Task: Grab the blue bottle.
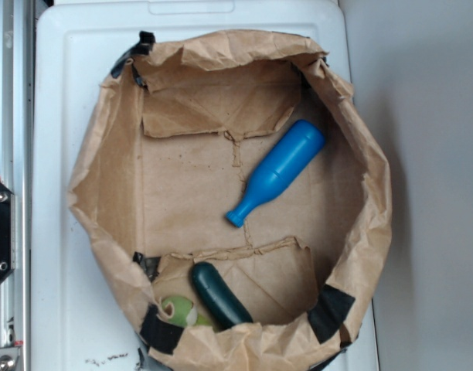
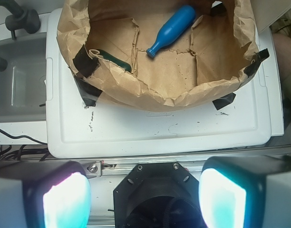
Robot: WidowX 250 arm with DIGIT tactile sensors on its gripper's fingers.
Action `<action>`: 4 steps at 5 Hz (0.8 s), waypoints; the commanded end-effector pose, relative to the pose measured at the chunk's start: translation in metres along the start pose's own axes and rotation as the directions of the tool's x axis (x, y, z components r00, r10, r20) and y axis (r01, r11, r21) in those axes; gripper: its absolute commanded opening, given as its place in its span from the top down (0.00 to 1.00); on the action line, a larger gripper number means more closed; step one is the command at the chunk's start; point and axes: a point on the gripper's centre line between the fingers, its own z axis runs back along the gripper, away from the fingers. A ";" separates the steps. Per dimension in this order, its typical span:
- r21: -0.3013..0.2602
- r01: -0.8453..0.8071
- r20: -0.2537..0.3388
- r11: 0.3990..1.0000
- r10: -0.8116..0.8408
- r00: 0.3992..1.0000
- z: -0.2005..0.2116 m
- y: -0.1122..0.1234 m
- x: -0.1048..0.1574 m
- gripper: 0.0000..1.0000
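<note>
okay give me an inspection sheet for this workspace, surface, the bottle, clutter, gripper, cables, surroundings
Surface: white plastic lid, scuffed, carrying a brown paper bag rolled down into an open tub with black tape on its rim.
Job's things: blue bottle lying on its side on the bag floor, neck toward the bag's middle, untouched.
Clutter: dark green cucumber and a light green piece at the bag's edge, apart from the bottle.
Gripper: gripper open, pads wide apart, outside the bag, holding nothing.
Cables: black cable beside the lid in the wrist view.
Surroundings: grey sink with a dark tap; metal rail.
</note>
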 end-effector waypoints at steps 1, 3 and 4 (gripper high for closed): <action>0.000 0.000 0.000 1.000 0.000 1.000 0.000 0.000 0.000 0.00; 0.002 -0.076 -0.020 0.997 0.076 0.997 -0.034 -0.007 0.070 0.00; 0.009 -0.096 0.002 0.995 0.096 0.995 -0.060 -0.010 0.118 0.00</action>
